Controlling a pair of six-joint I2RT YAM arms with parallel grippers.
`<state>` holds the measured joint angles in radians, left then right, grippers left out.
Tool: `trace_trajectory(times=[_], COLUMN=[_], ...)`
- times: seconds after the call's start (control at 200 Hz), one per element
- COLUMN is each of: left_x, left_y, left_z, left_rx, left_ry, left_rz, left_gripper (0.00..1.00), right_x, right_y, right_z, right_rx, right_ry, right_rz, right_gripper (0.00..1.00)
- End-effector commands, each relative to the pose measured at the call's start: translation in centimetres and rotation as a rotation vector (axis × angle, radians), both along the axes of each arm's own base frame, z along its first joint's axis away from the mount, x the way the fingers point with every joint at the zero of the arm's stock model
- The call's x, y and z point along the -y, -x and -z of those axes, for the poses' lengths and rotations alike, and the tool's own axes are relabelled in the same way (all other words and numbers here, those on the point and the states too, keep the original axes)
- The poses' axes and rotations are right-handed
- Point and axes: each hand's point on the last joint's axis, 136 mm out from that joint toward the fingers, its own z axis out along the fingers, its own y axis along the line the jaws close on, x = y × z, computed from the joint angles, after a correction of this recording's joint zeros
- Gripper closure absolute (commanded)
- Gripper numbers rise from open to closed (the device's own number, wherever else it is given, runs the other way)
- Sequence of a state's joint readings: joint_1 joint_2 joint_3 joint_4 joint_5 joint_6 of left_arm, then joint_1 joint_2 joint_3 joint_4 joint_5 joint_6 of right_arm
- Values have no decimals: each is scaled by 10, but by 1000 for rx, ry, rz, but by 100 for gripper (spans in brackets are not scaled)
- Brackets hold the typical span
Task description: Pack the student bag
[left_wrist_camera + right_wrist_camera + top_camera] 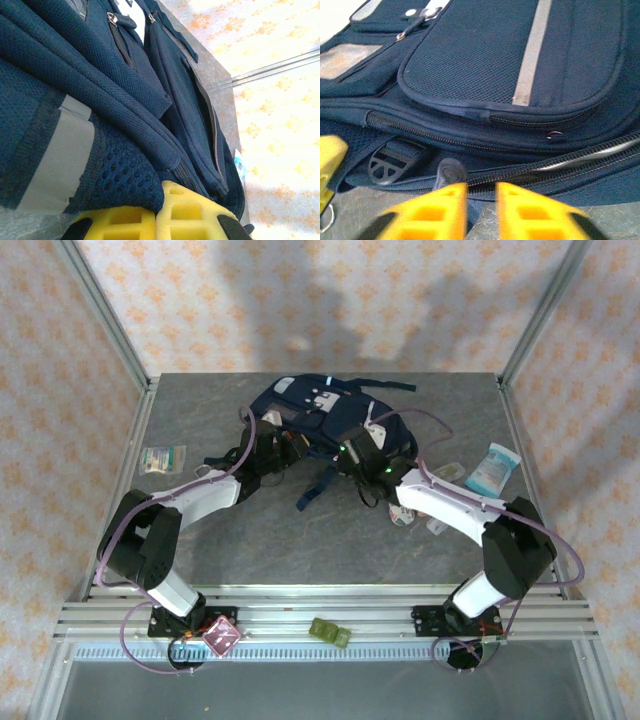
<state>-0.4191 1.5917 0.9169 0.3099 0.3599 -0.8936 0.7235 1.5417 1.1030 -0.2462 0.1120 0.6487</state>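
The student bag, navy blue with a pale stripe, lies at the back middle of the table. My left gripper is at its left side. In the left wrist view the yellow fingers press together on a fold of the bag's dark mesh fabric. My right gripper is at the bag's near right edge. In the right wrist view its two fingers stand a little apart just in front of the main zipper. A dark zipper pull sits right by the left finger, with nothing between the fingers.
A pale blue tissue pack lies at the right. A small packet lies at the left. Small clear and white items lie beside the right arm. A green object and a pink one rest on the front rail.
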Motion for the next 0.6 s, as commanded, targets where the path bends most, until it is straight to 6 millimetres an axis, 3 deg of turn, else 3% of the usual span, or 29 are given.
trace_trajectory(times=[0.0, 0.245, 0.34, 0.445, 0.596], left_x=[11, 12, 12, 11, 11], left_y=[-8, -7, -7, -7, -8], left_z=[-70, -71, -70, -69, -71], left_rx=[184, 184, 184, 183, 187], left_ry=[101, 104, 96, 84, 73], left_rz=[39, 44, 45, 46, 53], left_gripper=[100, 100, 100, 100, 100], right_x=[-5, -16, -15, -10, -4], right_y=[-2, -5, -3, -2, 1], right_z=[-3, 7, -13, -43, -46], right_rx=[11, -20, 41, 112, 83], right_ry=[13, 31, 22, 16, 43], right_rz=[-41, -96, -131, -175, -266], right_gripper=[71, 64, 63, 56, 55])
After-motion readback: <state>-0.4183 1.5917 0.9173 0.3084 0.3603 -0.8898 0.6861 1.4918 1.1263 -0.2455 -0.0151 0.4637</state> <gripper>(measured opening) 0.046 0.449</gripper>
